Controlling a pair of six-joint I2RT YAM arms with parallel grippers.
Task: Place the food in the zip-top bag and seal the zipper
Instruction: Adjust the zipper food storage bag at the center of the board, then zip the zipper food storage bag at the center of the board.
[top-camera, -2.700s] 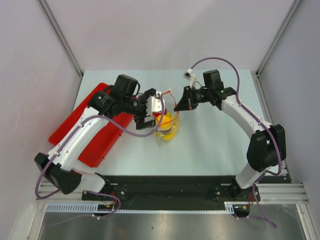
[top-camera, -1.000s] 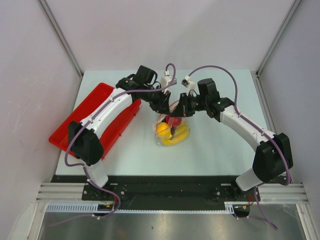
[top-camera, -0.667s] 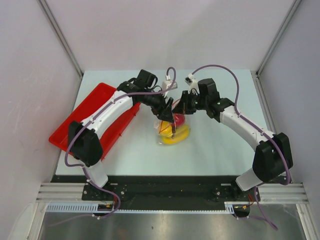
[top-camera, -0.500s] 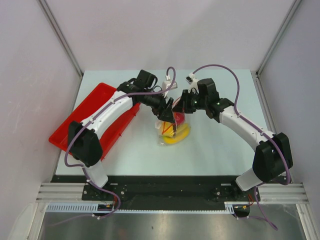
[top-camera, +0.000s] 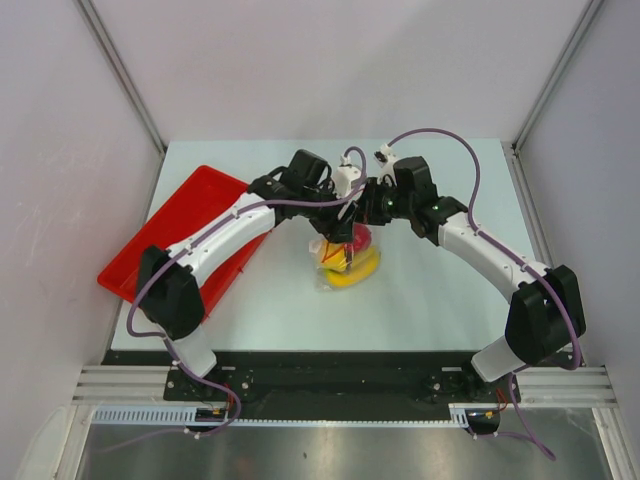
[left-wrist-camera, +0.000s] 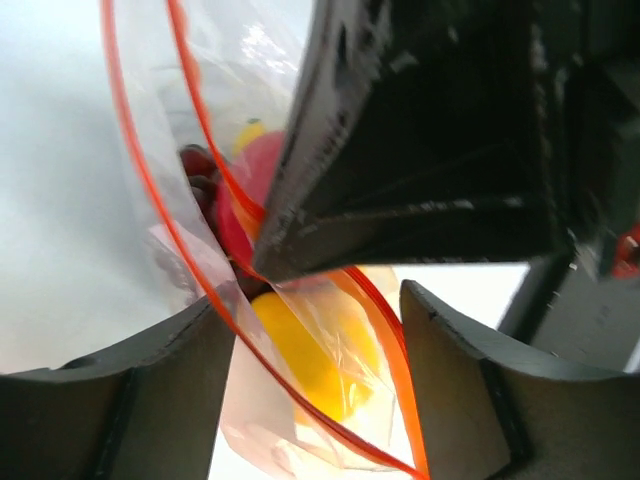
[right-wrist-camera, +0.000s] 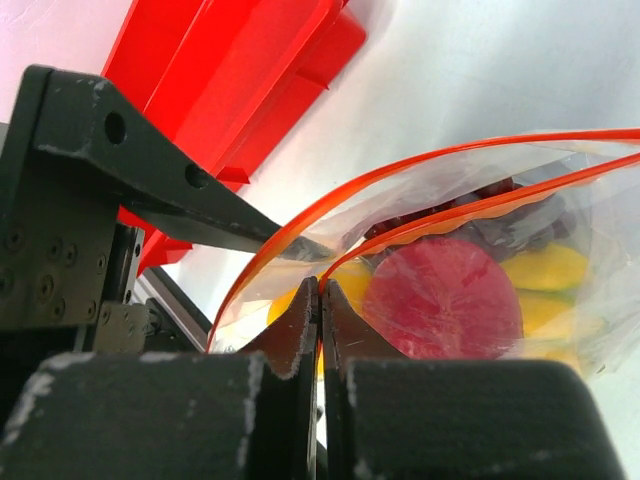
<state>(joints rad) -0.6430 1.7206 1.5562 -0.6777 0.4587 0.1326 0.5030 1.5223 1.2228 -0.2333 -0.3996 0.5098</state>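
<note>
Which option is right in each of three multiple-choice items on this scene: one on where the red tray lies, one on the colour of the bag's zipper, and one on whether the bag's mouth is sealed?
1. Seen from above, the red tray lies:
A) to the left of the zip-top bag
B) to its right
C) under it

2. The zipper is:
A) blue
B) green
C) red-orange

3. The bag's mouth is:
A) zipped shut
B) open, with its two strips apart
C) folded flat under the bag

Answers:
1 A: the top view shows the tray on the left, apart from the bag.
2 C: the right wrist view shows red-orange strips.
3 B: there is a gap between the strips, and the food shows below it.
</note>
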